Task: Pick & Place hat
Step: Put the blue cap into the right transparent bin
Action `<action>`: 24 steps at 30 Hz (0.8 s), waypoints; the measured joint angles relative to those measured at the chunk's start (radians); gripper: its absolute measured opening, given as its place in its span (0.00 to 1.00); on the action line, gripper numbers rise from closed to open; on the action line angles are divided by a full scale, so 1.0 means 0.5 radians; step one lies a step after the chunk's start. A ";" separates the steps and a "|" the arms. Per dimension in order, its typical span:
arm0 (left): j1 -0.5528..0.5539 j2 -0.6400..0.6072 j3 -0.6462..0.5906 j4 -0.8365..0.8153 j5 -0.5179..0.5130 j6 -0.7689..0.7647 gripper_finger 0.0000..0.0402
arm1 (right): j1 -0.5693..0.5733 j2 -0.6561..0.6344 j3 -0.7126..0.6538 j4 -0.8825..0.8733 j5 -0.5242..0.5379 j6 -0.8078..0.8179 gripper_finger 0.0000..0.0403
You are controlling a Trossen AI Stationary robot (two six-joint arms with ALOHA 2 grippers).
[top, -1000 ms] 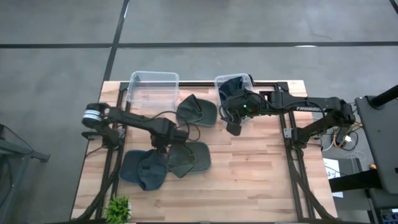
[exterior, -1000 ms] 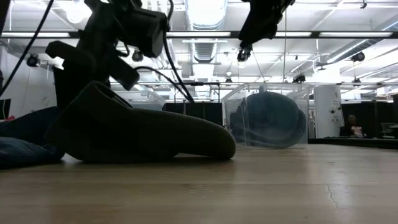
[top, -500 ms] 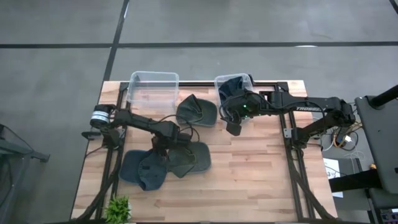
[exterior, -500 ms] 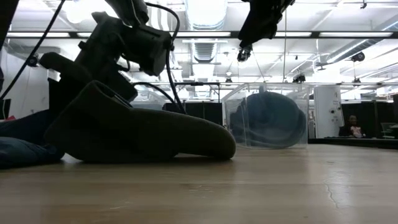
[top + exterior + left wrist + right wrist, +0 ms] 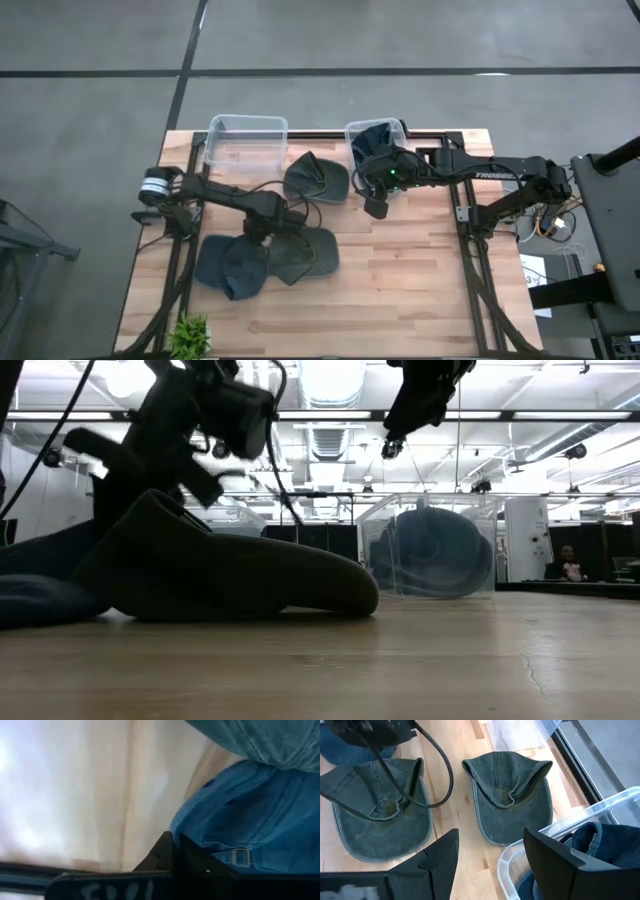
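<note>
The left gripper (image 5: 256, 234) sits low over the middle-left of the wooden table (image 5: 420, 290). Its two dark fingers (image 5: 170, 851) are pressed tight together, and in the left wrist view they meet right at the edge of a blue hat (image 5: 250, 820). The pictures do not make clear whether a bit of the blue cloth is pinched between them. From above, that blue hat (image 5: 228, 268) lies on the table just below the gripper, near the front left corner. Beside it, touching it on the right, lies a dark green hat (image 5: 305, 255).

Another green hat (image 5: 316, 178) lies farther back, between two clear plastic bins. The left bin (image 5: 246, 142) has nothing showing inside. The right bin (image 5: 376, 135) holds a blue hat (image 5: 592, 842).

The right gripper (image 5: 375, 200) hangs in the air just in front of the right bin, with its fingers (image 5: 559, 857) partly open and holding nothing. In its wrist view, both green hats lie side by side on the wood.

A small green plant (image 5: 190, 338) stands at the front left edge of the table.
</note>
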 joint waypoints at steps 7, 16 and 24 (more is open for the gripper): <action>0.000 -0.144 0.277 -0.199 -0.121 -0.023 0.01 | 0.000 -0.002 0.000 0.030 -0.001 -0.020 0.54; 0.000 -0.337 0.817 -0.422 -0.386 -0.103 0.00 | 0.000 -0.002 0.000 0.043 0.000 -0.096 0.54; 0.001 -0.490 1.255 -0.396 -0.653 -0.039 0.00 | 0.000 -0.002 -0.001 0.067 0.001 -0.242 0.54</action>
